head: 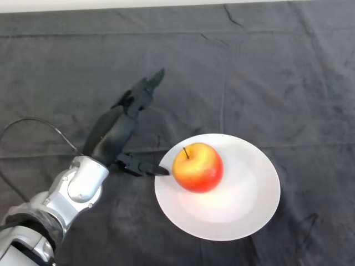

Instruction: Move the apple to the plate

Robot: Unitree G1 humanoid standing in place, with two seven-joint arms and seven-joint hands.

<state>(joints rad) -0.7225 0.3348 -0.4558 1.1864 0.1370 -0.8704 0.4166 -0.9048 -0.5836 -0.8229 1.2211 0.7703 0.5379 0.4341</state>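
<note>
A red and yellow apple [198,167] with a short stem sits upright on the left part of a white plate [244,199]. My left hand [119,133] is just left of the plate, open, with its fingers straight and pointing away up the table. Its thumb [145,168] reaches toward the plate's left rim, close to the apple, and I cannot tell whether it touches it. The hand holds nothing.
The table is covered by a dark wrinkled cloth [266,72]. My silver-grey forearm [66,194] comes in from the lower left.
</note>
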